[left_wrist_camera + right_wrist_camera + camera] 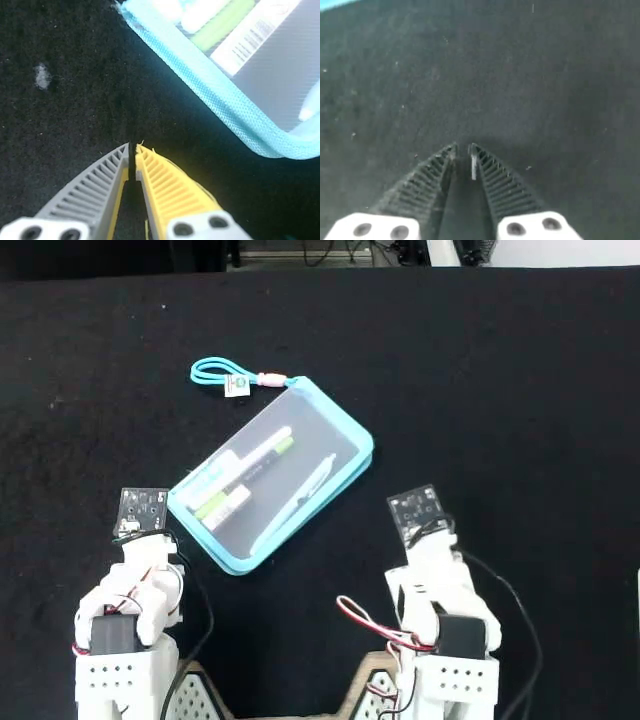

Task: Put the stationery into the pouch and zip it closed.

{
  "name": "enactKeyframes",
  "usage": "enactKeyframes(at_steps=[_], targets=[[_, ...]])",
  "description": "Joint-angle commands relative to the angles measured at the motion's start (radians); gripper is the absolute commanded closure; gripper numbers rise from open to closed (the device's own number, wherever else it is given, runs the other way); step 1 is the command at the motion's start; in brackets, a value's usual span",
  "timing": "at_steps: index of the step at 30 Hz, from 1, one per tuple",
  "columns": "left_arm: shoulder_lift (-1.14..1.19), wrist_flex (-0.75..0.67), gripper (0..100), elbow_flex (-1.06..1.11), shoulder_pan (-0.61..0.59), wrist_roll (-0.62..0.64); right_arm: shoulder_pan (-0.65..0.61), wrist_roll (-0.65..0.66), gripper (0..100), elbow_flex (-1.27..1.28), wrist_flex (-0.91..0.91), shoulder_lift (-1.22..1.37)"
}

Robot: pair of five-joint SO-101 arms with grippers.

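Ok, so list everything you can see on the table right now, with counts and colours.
pouch: one, light blue with a clear face, lying at an angle mid-table ahead of both arms
markers: two, white and green, side by side inside the pouch
pen: one, pale, inside the pouch beside the markers
wrist strap: one, light blue loop with a pink link, at the pouch's far corner
table cloth: one, black, under everything
left arm: one, white, near edge
right arm: one, white, near edge
left gripper: grey and yellow fingers, shut, over cloth beside the pouch's edge
right gripper: dark fingers, shut, over bare cloth
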Motion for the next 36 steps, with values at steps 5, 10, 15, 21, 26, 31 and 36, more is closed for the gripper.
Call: enactKeyframes(at_steps=[5,10,15,21,26,31,36], targets=[[-0.015,-0.003,97,0.021,0.016,0.000,0.006,-0.285,95.9,-0.008,0.014,-0.093],[-0.015,-0.003,97,0.021,0.016,-0.002,0.006,-0.285,96.2,-0.008,0.014,-0.093],[-0.015,-0.003,97,0.021,0.016,-0.002,0.009,-0.285,96.2,-0.008,0.014,-0.093],[-0.015,-0.003,97,0.021,0.013,0.000,0.009,-0.285,96.2,-0.008,0.015,-0.093],[-0.015,-0.003,97,0.021,0.012,0.000,0.009,-0.285,96.2,-0.008,0.015,-0.093],[-0.015,-0.003,97,0.021,0.012,0.000,0.005,-0.285,96.2,-0.008,0.015,-0.094],[-0.015,-0.003,97,0.021,0.012,0.000,0.005,-0.285,96.2,-0.008,0.015,-0.096]])
